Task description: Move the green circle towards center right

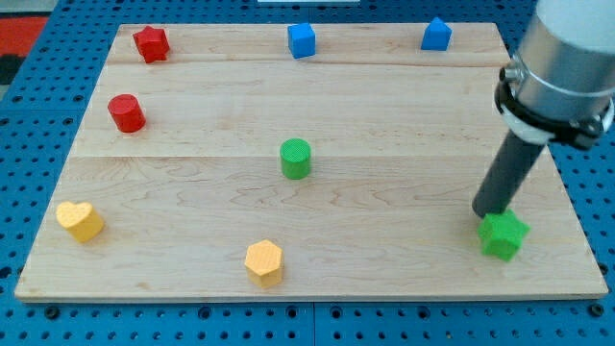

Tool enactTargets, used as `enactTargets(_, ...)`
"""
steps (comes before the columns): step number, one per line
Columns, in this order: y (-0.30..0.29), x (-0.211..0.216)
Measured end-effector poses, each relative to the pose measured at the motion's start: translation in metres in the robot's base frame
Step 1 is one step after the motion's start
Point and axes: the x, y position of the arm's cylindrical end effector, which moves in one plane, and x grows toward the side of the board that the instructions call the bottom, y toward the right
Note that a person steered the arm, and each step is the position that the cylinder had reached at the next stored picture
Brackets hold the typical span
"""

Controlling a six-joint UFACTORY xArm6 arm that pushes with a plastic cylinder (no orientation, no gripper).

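Wooden board (384,144) filling most of the view, pale planks on a blue pegboard surface (19,115). Arm (567,58) entering from the view's top right, grey cylinder with a dark collar, narrowing to the straight dark rod (509,173). My tip (491,212) down at the board near the view's bottom right, just behind the green star (504,235) and apparently touching its upper edge. No fingers or jaws on this rig, just the plain rod, so nothing to spread, press together or pinch. Green circle (295,158) upright close to the board's centre, slightly left of the middle, well apart from my tip and from every other block, with bare wood on all sides. Blue cube (302,40) at the top edge, almost straight above the green circle. Blue block (436,34) with a peaked top further along the top edge toward the right; exact shape hard to make out. Red star (151,43) at the top left corner. Red circle (126,113) below it, near the left edge. Yellow heart (79,220) at the bottom left corner. Orange-yellow hexagon (263,261) near the bottom edge, below and slightly left of the green circle.
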Motion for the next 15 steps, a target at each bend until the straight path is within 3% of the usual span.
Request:
enactTargets(1, -0.004, 0.007)
enactTargets(3, -0.109, 0.010)
enactTargets(4, -0.185, -0.003)
enactTargets(6, -0.228, -0.062)
enactTargets(7, -0.261, -0.062)
enactTargets(9, -0.227, -0.101)
enactTargets(14, -0.159, -0.092)
enactTargets(15, -0.122, -0.092)
